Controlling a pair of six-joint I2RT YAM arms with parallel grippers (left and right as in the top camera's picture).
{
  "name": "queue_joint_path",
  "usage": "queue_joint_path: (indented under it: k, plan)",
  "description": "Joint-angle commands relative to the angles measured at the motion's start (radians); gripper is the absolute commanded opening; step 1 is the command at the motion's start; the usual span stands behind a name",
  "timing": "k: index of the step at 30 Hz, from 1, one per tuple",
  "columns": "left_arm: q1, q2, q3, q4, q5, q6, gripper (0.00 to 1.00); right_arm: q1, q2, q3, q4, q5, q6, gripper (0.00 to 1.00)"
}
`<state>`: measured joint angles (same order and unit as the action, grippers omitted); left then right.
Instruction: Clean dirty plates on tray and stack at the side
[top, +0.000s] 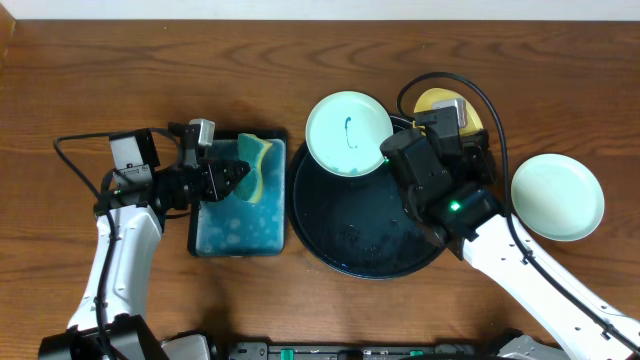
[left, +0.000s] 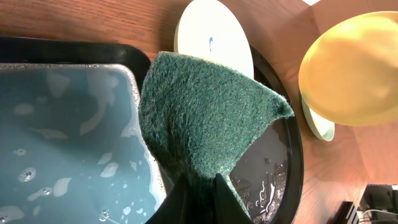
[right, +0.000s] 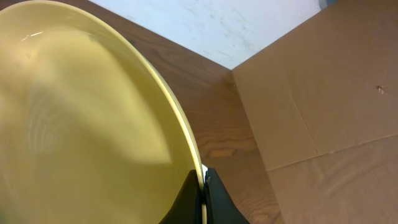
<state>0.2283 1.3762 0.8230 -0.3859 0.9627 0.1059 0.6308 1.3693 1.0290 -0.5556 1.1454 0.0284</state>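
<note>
Three plates in play here. The right jaws are pinched tight on the rim of the yellow plate (right: 81, 124), holding it up at the far right edge of the tray (top: 340, 235). One mint plate (top: 348, 133), a dark smear on it, rests on the tray's far left rim. The other mint plate (top: 557, 196) lies on the table (top: 100, 80), right of the tray. The left jaws clamp a green-faced sponge (left: 205, 118) above the basin (left: 74, 53) of bluish water.
</note>
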Motion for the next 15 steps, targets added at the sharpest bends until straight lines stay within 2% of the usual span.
queue_joint_path:
  k: [1,7,9,11,15]
  plan:
    - [0.006,-0.011,-0.014,-0.002,0.013,0.013,0.07,0.006,-0.019,0.026,0.01,0.033,-0.008,0.01]
    - [0.006,-0.011,-0.014,-0.005,0.012,0.013,0.07,-0.008,-0.019,0.026,0.037,0.061,0.002,0.01]
    - [0.006,-0.011,-0.014,-0.009,0.012,0.013,0.07,-0.032,-0.023,0.026,0.028,0.045,0.066,0.01]
    - [0.006,-0.011,-0.014,-0.014,-0.002,0.013,0.07,-0.072,-0.025,0.026,0.0,-0.05,0.132,0.01]
    - [0.006,-0.011,-0.014,-0.039,-0.06,0.011,0.07,-0.203,-0.027,0.026,-0.089,-0.359,0.293,0.01]
